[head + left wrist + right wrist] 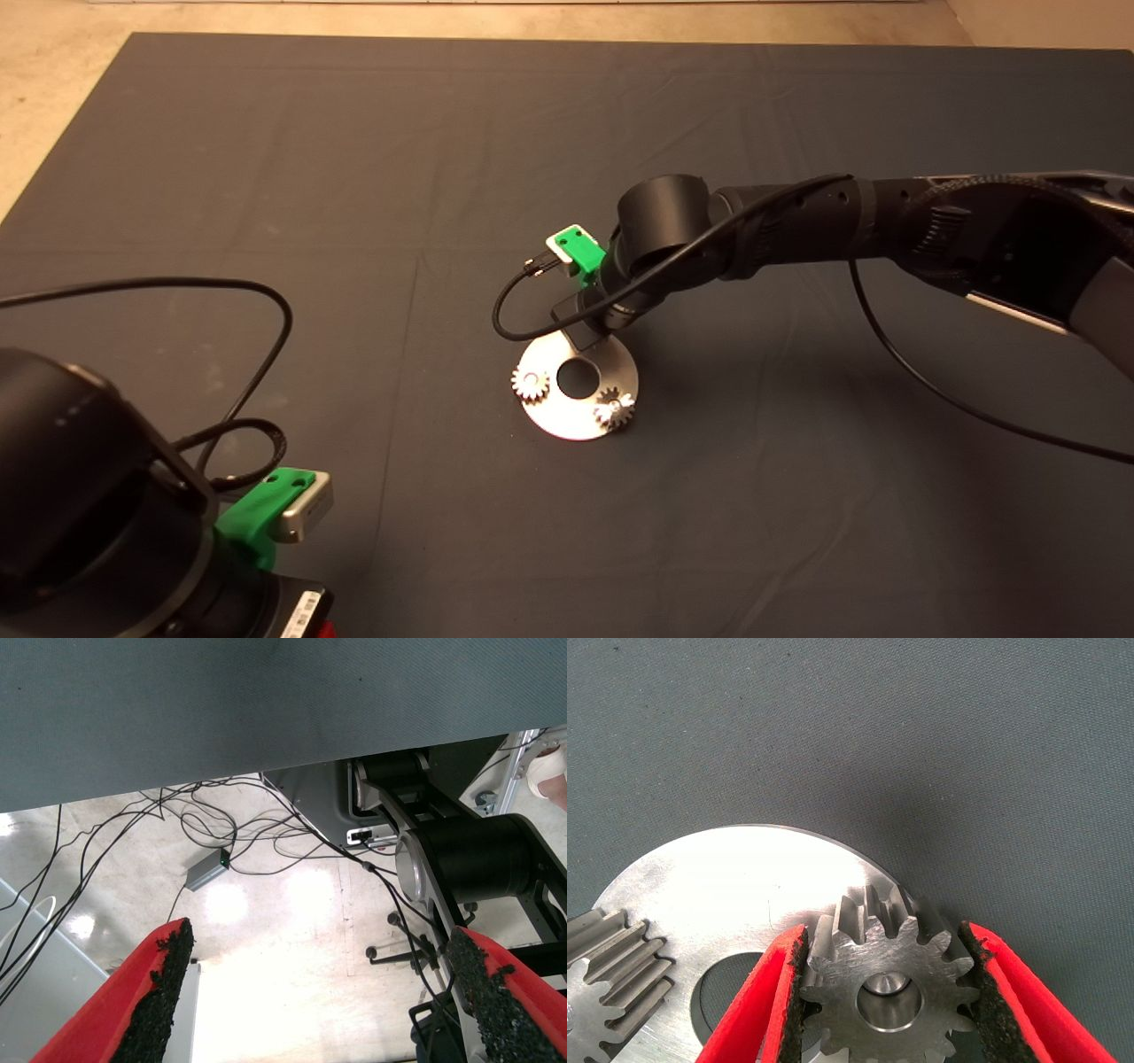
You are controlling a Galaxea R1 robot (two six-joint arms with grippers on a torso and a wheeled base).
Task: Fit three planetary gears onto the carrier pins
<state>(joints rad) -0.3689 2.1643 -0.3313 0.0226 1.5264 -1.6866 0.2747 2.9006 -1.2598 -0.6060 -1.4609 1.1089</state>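
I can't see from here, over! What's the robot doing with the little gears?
Right gripper over the disc, shut on third gear, pin in its bore. Two gears already seated. Left gripper parked, open. Nothing blocking.

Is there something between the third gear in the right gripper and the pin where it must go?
Nothing visible does. In the right wrist view the third gear sits between the right gripper's pads, above the disc, and a pin end already shows inside its bore. The other gears sit apart on their own pins.
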